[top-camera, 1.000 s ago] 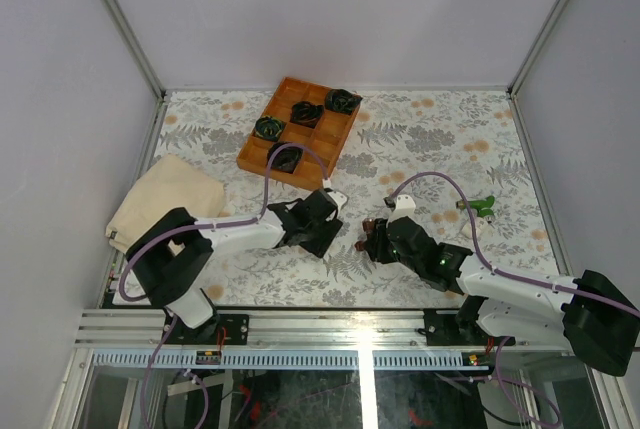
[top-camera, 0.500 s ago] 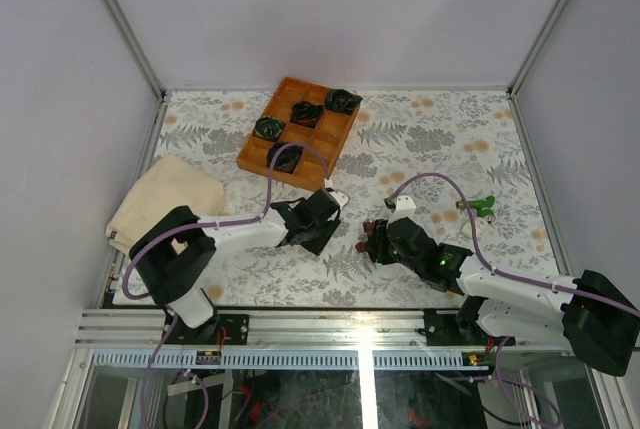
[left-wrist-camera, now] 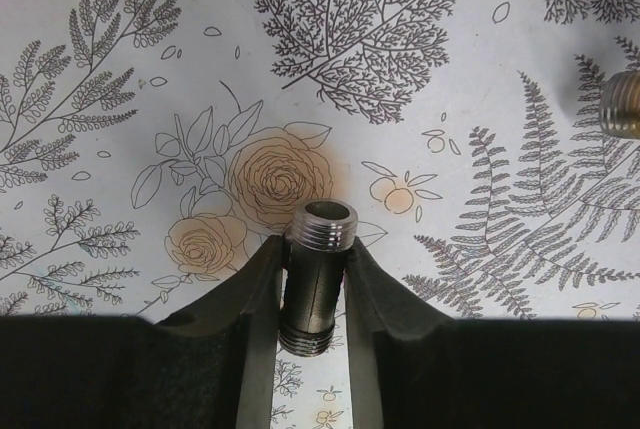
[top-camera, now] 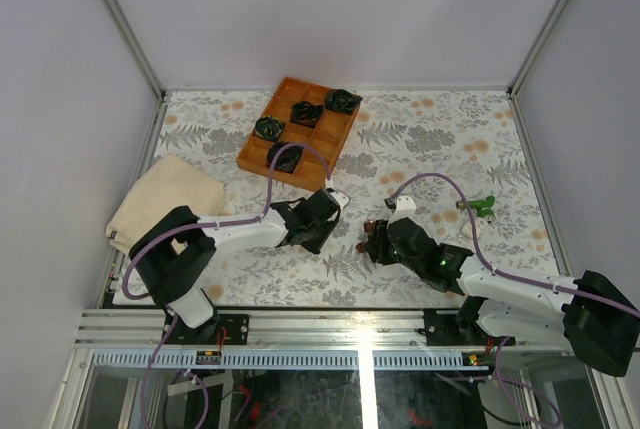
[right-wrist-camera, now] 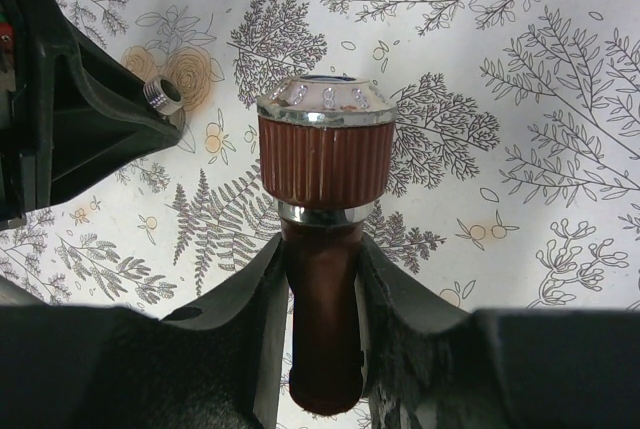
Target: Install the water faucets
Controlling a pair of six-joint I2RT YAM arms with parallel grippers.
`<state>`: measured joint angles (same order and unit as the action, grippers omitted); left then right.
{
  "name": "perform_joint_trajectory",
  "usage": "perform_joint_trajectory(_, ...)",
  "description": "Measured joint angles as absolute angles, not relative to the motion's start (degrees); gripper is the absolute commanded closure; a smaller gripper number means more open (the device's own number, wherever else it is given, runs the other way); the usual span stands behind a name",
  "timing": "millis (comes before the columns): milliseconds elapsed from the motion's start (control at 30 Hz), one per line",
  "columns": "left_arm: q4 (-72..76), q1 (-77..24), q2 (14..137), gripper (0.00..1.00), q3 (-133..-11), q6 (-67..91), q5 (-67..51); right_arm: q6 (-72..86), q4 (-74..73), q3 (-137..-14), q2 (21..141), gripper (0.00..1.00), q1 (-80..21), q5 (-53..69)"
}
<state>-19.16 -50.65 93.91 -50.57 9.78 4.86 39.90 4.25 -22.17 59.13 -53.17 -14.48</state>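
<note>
1. Left gripper (left-wrist-camera: 315, 254): jaws pinched narrow on a short dark fitting (left-wrist-camera: 322, 221). Its silver threaded end sticks out past the fingertips, just above the table (left-wrist-camera: 480, 39).
2. Right gripper (right-wrist-camera: 322, 249): clamped on the red faucet (right-wrist-camera: 323, 159) by its stem. The ribbed, silver-rimmed end points forward, clear of the fingers.
3. From the top view I see both grippers low over the table centre, near each other but apart. Each wrist view shows the other's part at the frame edge, so the two ends aren't lined up.
4. Green faucet (top-camera: 484, 206): lying on the table off to the right, well apart from both grippers, untouched.
5. My read on the step: joining the red faucet to the fitting. Both parts are gripped but not mated.
6. Next move as I see it: bring the two ends onto one axis, close the gap slowly, then turn one wrist to start the thread. Main risk is cross-threading or the fitting slipping in the pinch.
</note>
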Motion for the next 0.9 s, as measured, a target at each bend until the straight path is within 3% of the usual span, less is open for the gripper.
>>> perform_joint_trajectory(200, -18.15, -50.24, 90.21, 0.98, -48.07, 11.84, 3.86, 39.92, 3.46, -22.04, 56.6, 0.99, -53.17, -14.57)
perform_joint_trajectory(567, 1.78, -31.29, 56.86, 1.0, -29.17, 29.43, -14.9, 38.87, 14.5, -11.94, 40.23, 1.0, -53.17, -15.35)
perform_joint_trajectory(900, 28.23, -20.4, 54.39, 1.0, -16.88, 60.01, -37.47, 35.0, 24.21, -10.98, 28.71, 1.0, -53.17, -13.74)
